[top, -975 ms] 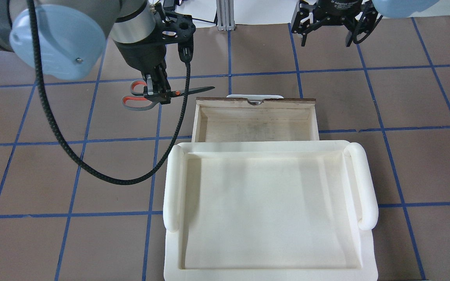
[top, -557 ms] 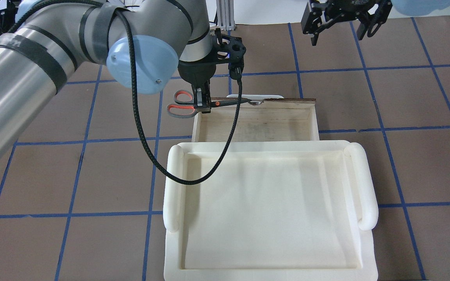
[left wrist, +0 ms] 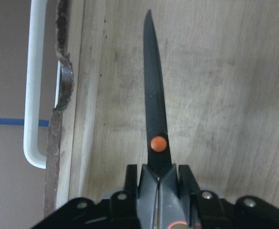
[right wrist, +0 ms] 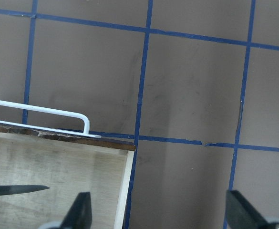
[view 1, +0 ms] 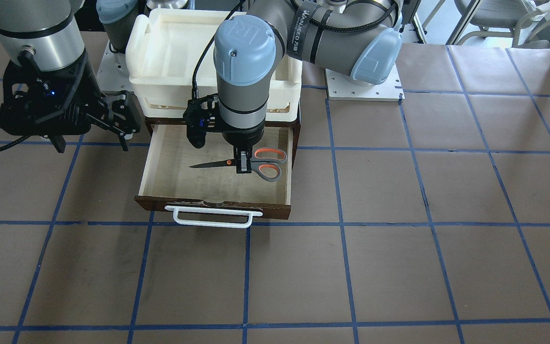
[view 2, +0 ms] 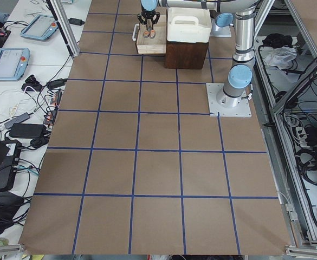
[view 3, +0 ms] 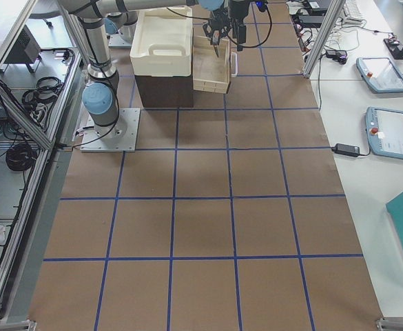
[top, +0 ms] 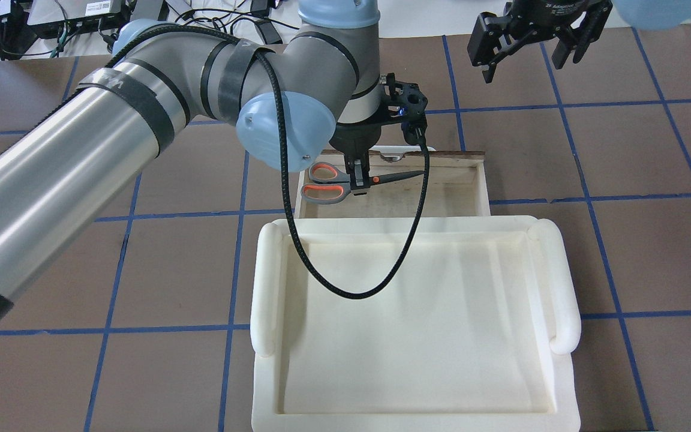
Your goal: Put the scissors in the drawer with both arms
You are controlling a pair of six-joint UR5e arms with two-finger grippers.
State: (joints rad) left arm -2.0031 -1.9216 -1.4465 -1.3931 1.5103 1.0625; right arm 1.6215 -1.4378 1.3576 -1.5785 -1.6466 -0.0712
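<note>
Swinging across since a moment ago, the left arm point(top: 141, 120) has carried its load off the front board and fully over the drawer point(view 1: 174, 184), which stands pulled out beneath the left gripper point(view 1: 242, 168); that gripper is clenched on the scissors point(view 1: 227, 163) at the neck just behind the orange pivot; the blades point straight ahead of it, level and closed, parallel to the front board with its white handle point(view 1: 213, 220); the loops trail behind it, close to the side wall but inside it; the pair seems to hang a little above the plywood floor, though contact cannot be ruled out; the right gripper point(top: 525, 66) hovers off to the far side of the drawer, fingers spread wide and empty.

To do the release well, I would judge: lower straight down until the blades nearly meet the floor, so the drop is short and the pair does not bounce or pivot; keep the loops clear of the wall behind the fingers; part the fingers fully; then rise vertically, so neither pad drags a handle out.
</note>
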